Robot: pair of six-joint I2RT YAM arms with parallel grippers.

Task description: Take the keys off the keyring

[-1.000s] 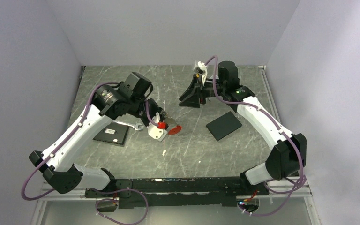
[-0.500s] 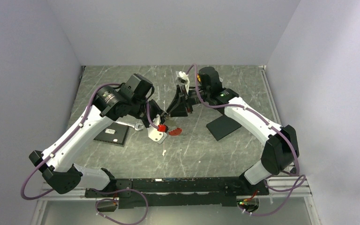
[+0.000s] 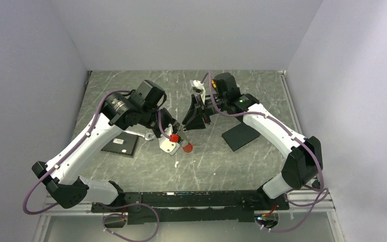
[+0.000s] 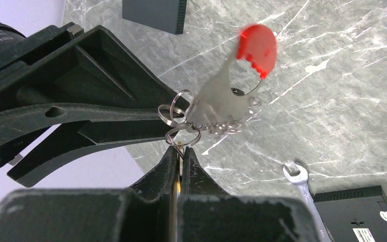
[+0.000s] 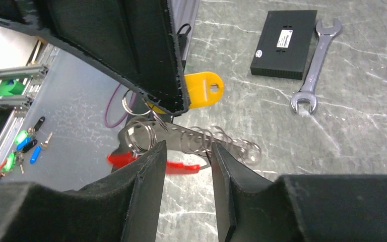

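The keys [image 4: 216, 96] hang in a bunch off the table [image 4: 332, 75], between your two arms. The keyring [image 4: 177, 108] is a few thin rings at the top of the bunch. A red strip [image 4: 256, 43] sticks out on the far side of it. It looks smeared in the left wrist view, so I think the bunch may be swinging.

Your left gripper [image 4: 180, 152] is squeezed tight on the bunch, right by the rings, with a thin yellow edge between its fingers. Your right gripper [image 5: 186, 150] is spread apart. One finger sits on each side of the little chain [image 5: 221, 143] of rings. I cannot tell if the fingers touch it.

Here is what could go wrong. If you close the right one now, you may grab only the chain and not a key. Then a pull just tugs the whole bunch. A hard tug could yank it out of the left fingers, since they hold so little. It would then drop near the wrench [image 4: 297, 176] and the black box [image 4: 355, 217]. The two grippers are also very close and could bump.
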